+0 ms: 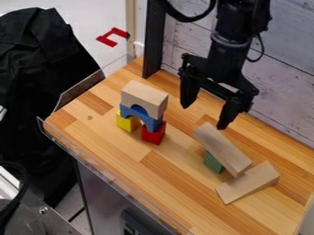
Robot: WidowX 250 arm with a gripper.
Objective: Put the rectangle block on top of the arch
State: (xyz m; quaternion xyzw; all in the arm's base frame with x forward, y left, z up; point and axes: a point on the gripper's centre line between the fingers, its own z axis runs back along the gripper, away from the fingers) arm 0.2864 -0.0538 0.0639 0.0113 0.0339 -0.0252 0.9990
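Camera view: the tilted rectangular block (222, 149) lies below the spread pincer (205, 115), apart.

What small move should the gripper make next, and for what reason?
I would align the open gripper over the long wooden block that seems propped on the green block. The gripper holds nothing, this block is not yet on the wooden arch, and its tilt probably needs careful alignment.

Arm (240, 18): black, with bulky, angular joint housings.
Wrist (226, 55): black, rounded, ringed by a greyish band.
Thick cable (191, 19): black, smooth, looping.
Thin cable (262, 49): black, bowed beside the wrist.
Gripper (204, 118): black, with a wide crossbar.
Fingers (189, 92): two, black, chunky, tapering towards the tips.
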